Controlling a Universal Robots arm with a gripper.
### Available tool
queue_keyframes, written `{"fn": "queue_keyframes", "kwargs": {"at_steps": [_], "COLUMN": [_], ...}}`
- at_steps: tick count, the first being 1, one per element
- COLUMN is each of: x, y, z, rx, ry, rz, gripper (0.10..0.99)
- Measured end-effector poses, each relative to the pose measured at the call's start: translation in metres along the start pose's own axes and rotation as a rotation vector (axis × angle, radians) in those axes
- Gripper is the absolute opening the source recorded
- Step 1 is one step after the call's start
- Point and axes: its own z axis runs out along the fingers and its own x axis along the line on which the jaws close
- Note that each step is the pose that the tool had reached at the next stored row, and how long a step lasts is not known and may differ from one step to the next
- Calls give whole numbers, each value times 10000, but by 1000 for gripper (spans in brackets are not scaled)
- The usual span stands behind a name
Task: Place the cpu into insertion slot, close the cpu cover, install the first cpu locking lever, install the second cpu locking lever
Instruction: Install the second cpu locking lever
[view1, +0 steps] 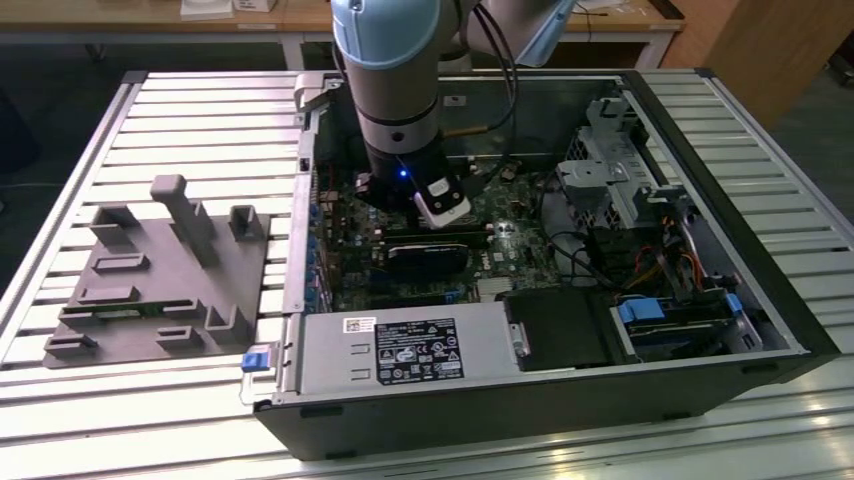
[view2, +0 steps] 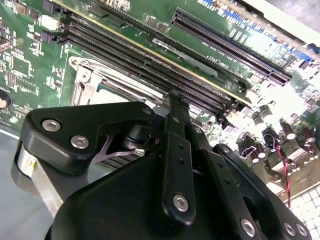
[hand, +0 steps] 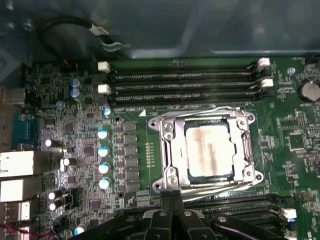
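The open computer case sits on the slatted table, the arm reaching in over the green motherboard; memory slots flank the insertion slot, cpu seated inside under the cpu cover, gripper closed just beside it, holding nothing

One cpu, one cpu cover, one open computer case, one grey fixture block, four long memory slots above the socket.
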Motion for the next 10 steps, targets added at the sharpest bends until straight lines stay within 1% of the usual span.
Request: {"fn": "queue_keyframes", "kwargs": {"at_steps": [2,3,10], "x": [0,0,6], "y": [-9,-14,-59], "z": [3,4,1], "rx": [-115,-142,-157], "ry": [9,11,12], "rz": [13,17,18], "gripper": [106,106,106]}}
